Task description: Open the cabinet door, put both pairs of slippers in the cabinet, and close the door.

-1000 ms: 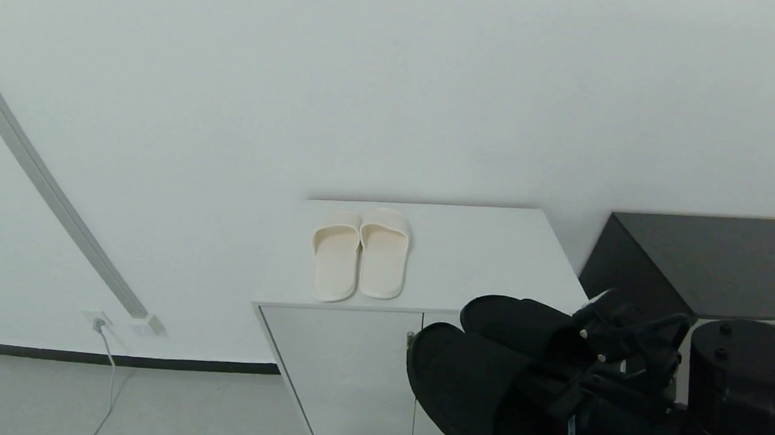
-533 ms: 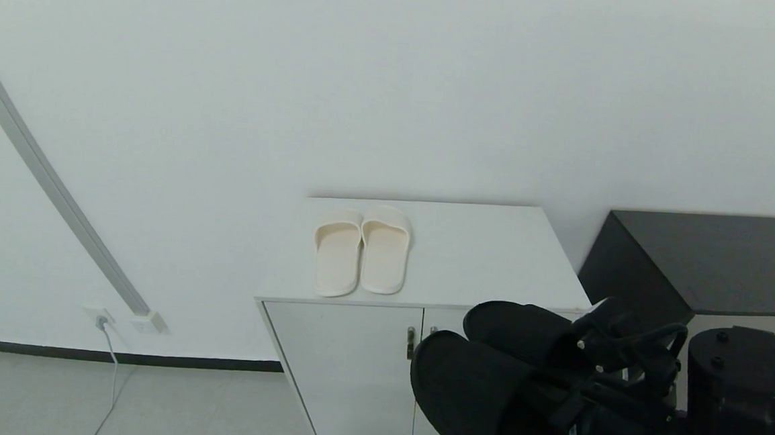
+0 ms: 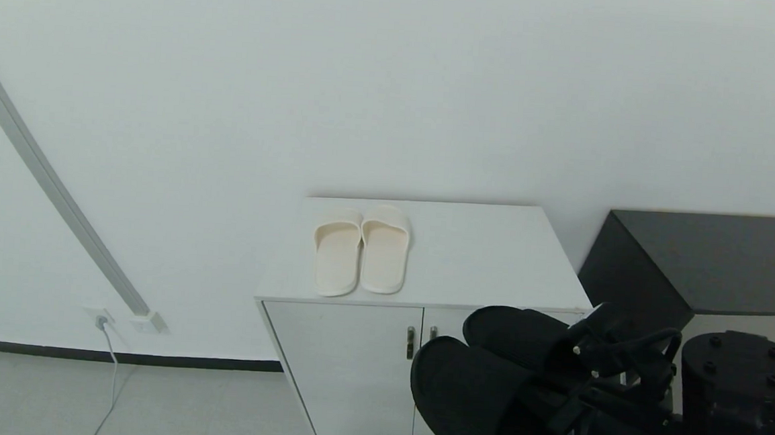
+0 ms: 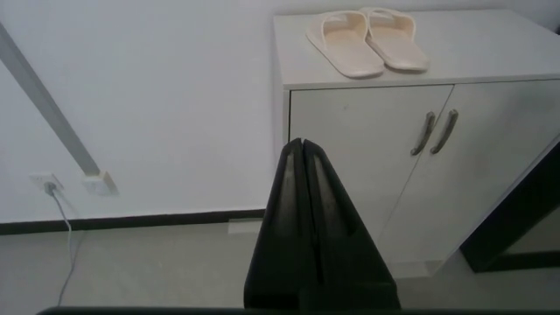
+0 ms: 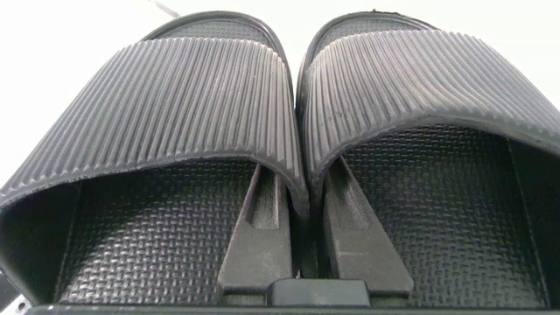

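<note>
A white cabinet (image 3: 480, 250) stands against the wall with both doors closed and two metal handles (image 3: 410, 342) at the middle seam. A cream pair of slippers (image 3: 360, 251) lies side by side on its top. My right gripper (image 5: 300, 201) is shut on the black pair of slippers (image 3: 478, 384), one finger inside each slipper and their adjoining sides pinched between them, in the air in front of the cabinet's right door. In the left wrist view my left gripper (image 4: 301, 147) is shut and holds nothing, facing the cabinet's left door (image 4: 350, 140) from some way off, with the cream slippers (image 4: 367, 39) above.
A dark table (image 3: 714, 264) stands right of the cabinet, close to its side. On the wall to the left are a slanted grey conduit (image 3: 47, 176) and a socket with a hanging cable (image 3: 100, 321). Bare floor (image 4: 157, 271) lies before the cabinet.
The head camera shifted slightly. My right gripper with the black slippers has sunk a little, uncovering the door handles. The cream slippers have not moved.
</note>
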